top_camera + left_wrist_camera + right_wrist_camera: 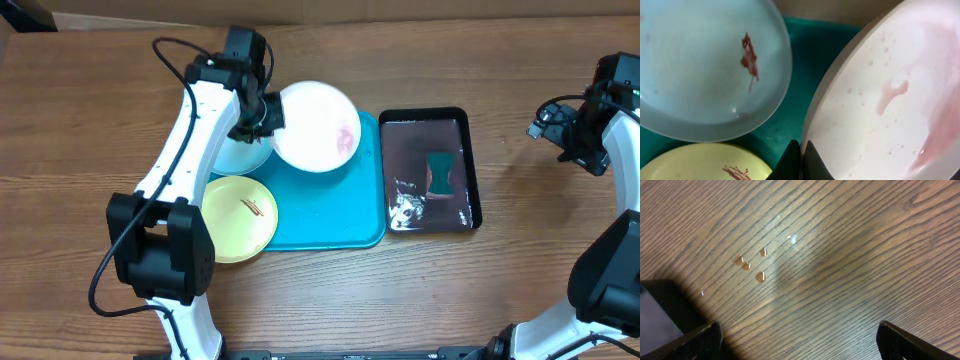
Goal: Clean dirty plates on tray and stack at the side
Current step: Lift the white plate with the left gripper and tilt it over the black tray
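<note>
My left gripper [262, 116] is shut on the left rim of the white plate [318, 125], which has pink smears and sits tilted over the back of the turquoise tray [330, 215]. In the left wrist view the black fingers [802, 152] pinch the white plate's [890, 100] edge. The light blue plate [240, 156] lies under my left arm with a red-brown smear [749, 57]. The yellow-green plate [238, 216] sits at the tray's front left, also smeared. My right gripper [800, 340] hangs open over bare wood at the far right [560, 135].
A glossy black tray [470, 170] stands right of the turquoise tray, holding a green sponge [440, 172] and some wet residue. A few water drops [752, 267] lie on the wood under my right gripper. A corner of the black tray [660, 310] shows at left.
</note>
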`<state>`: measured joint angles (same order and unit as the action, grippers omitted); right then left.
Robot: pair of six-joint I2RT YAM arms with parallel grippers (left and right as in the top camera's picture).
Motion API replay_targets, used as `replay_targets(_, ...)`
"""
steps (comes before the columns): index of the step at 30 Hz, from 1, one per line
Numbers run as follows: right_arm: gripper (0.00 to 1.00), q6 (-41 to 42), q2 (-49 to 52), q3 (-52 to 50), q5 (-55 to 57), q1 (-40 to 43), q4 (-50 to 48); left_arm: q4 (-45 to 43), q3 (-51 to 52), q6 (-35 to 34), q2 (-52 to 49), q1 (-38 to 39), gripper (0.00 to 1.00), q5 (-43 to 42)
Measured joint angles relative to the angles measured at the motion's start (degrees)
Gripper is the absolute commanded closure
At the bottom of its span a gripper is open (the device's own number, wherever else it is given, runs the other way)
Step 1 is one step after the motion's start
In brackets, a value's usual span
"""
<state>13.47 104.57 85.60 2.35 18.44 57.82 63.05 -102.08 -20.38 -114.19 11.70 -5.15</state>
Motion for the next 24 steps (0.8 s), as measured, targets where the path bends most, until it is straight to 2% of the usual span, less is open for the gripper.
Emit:
replay_targets(5,0.00,-0.02,0.00,0.00,-0.02,-0.04,-0.17,-0.02,-3.37,0.07,0.00,4.09,0.96,1.84)
replay_targets(9,0.00,0.00,0.00,0.00,-0.02,-0.04,-0.15,-1.11,-3.82,0.46,0.00,10.80,0.96,7.80)
replay_targets(19,0.00,0.00,0.00,0.00,0.00,-0.04,-0.15,-7.54,-4.04,0.90,0.00,27.28,0.96,28.26)
replay_targets(24,0.00,0.02,0.00,0.00,0.00,-0.04,-0.15,-8.68,-4.04,1.09,0.00,34.25,0.96,42.91)
